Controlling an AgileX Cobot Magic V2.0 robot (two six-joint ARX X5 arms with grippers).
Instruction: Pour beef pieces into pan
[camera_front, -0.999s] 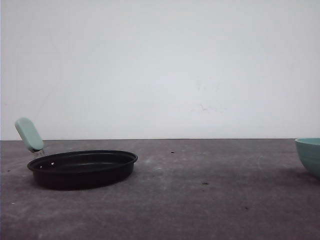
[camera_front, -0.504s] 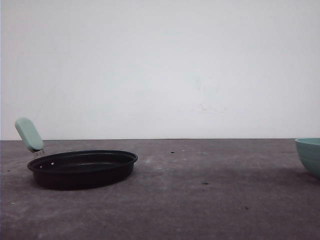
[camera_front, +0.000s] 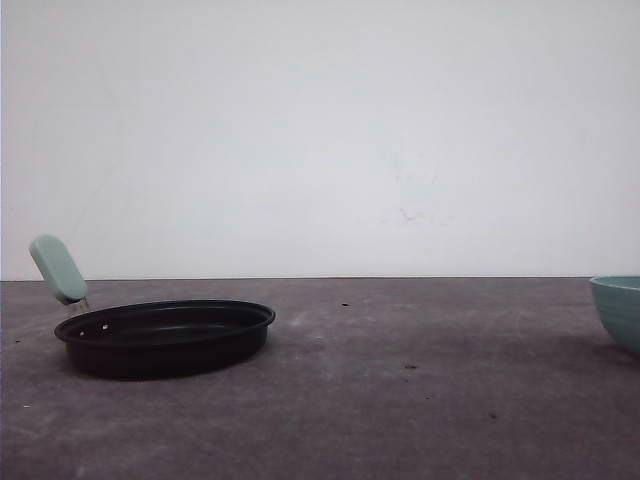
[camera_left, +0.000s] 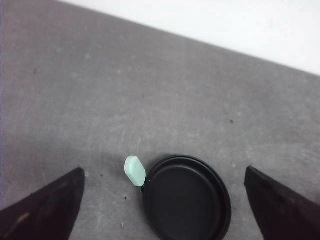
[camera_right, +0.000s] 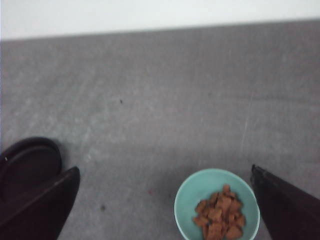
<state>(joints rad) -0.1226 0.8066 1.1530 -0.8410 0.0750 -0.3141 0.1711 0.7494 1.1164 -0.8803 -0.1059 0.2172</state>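
The black pan (camera_front: 165, 337) with its mint-green handle (camera_front: 58, 269) rests on the grey table at the left. From above, the pan (camera_left: 187, 198) lies between and below the wide-apart fingers of my left gripper (camera_left: 165, 200), which is open and holds nothing. The beef pieces (camera_right: 220, 214) lie heaped in a teal bowl (camera_right: 197, 192), whose rim shows at the right edge of the front view as the bowl (camera_front: 618, 308). My right gripper (camera_right: 165, 200) hangs open high above the table, with the bowl nearer its right finger. The pan's edge (camera_right: 27, 160) shows beside its left finger.
A white wall closes off the table's far edge. Grey tabletop (camera_front: 420, 370) stretches between pan and bowl, with a few dark specks on it.
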